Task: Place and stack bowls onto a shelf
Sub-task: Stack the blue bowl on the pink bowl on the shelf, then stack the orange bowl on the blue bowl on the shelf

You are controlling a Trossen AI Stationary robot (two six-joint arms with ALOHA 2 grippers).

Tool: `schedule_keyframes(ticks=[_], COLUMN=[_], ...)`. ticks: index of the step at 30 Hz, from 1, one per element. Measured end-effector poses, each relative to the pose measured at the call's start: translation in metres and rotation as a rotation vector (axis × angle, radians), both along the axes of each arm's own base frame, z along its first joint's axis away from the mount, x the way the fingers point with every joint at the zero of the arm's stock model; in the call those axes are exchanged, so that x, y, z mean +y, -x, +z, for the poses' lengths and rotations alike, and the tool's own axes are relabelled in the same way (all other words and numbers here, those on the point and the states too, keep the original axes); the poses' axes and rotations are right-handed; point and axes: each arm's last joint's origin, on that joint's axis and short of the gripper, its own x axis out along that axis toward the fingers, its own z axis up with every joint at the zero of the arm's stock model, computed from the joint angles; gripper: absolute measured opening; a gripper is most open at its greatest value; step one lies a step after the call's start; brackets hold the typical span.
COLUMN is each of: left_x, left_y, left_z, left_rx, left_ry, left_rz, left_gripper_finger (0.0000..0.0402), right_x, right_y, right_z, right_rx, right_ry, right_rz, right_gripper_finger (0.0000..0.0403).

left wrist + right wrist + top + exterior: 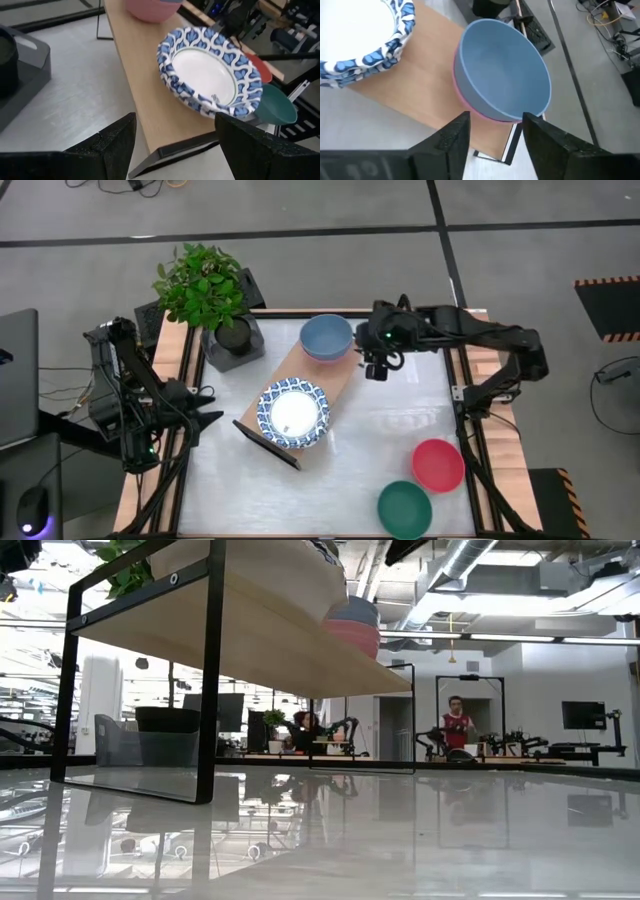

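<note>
The light-wood shelf (340, 375) (250, 645) lies slantwise across the table. A slate blue bowl (326, 336) (502, 75) sits nested in a pink bowl (463, 102) at the shelf's far end. Stacked white dishes with blue patterned rims (293, 413) (210, 70) rest on its near half. A red bowl (437, 464) and a teal green bowl (404, 508) stand on the tabletop near its right near corner. My right gripper (378, 366) (492, 131) hovers open just right of the blue bowl, touching nothing. My left gripper (205, 408) (175, 132) waits open left of the dishes.
A potted plant (215, 300) in a dark grey tray stands at the far left, close beside the shelf's far end. The table's wooden side rails (480, 410) border the pale top. Open tabletop lies between the shelf and the red bowl.
</note>
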Motion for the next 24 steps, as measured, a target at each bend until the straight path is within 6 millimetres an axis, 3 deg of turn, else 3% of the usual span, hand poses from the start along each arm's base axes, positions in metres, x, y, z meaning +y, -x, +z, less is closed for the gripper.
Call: schedule_keyframes(ticks=[13,24], left_x=[0.001,0.001], left_y=[0.0,0.0], left_z=[0.0,0.0], left_rx=[-0.013,-0.014], left_ry=[-0.022,-0.009], left_rz=[0.006,0.01], left_gripper_finger=[0.0254,0.0254], right_x=[-0.01,-0.005], right_y=[-0.048,-0.041], right_z=[-0.046,-0.043], right_rx=[0.159,0.183], right_ry=[0.015,0.007], right_rz=[0.049,0.058], right_gripper_finger=[0.0119,0.0113])
